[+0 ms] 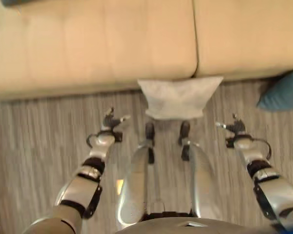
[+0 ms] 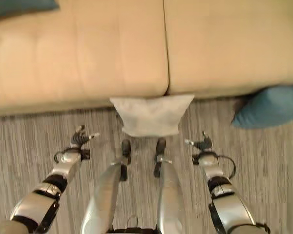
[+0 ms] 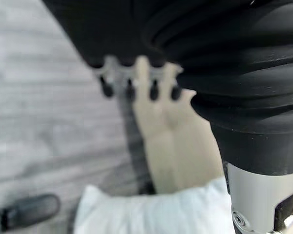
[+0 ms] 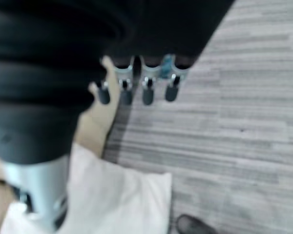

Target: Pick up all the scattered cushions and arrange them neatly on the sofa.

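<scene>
Fingers of the left hand (image 1: 111,122) and of the right hand (image 1: 234,126) hang loosely apart, holding nothing, one on either side of the white cushion (image 1: 178,97). It lies on the floor (image 1: 39,136) just ahead of and between them, propped against the sofa (image 1: 97,44), long axis running hand to hand (neither looks nearer). A blue cushion (image 1: 283,92) lies beyond the right fingers.
</scene>
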